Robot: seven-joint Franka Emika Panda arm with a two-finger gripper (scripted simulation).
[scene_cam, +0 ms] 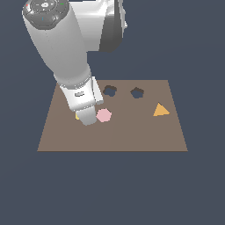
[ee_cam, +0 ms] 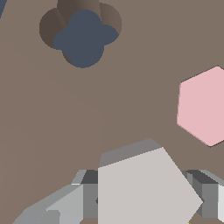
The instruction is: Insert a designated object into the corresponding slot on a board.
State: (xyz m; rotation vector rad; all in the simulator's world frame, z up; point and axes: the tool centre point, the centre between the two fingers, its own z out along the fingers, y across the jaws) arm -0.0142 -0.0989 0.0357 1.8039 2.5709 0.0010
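1. Down low over the board (scene_cam: 132, 136) sat the gripper (scene_cam: 89, 119), toward the exterior view's left, just beside the pink hexagon (scene_cam: 103, 115).
2. Up close, the wrist view showed the pale grey pentagonal block (ee_cam: 144, 188) between the fingers (ee_cam: 205, 192), apparently grasped.
3. Over at the far edge, the pentagon slot (scene_cam: 137, 92) stood open beside the lobed hole (scene_cam: 109, 91).
4. Meanwhile the orange triangle (scene_cam: 161, 110) lay well apart.

The board (scene_cam: 114, 132) is flat brown, with two dark blue-grey holes, one lobed (ee_cam: 81, 37) and one angular (scene_cam: 137, 92). On it lie a pink hexagon, an orange triangle and a mostly hidden yellow piece; a pale grey block (ee_cam: 144, 188) is held above it in the gripper. The arm (scene_cam: 61, 39) is white and grey.
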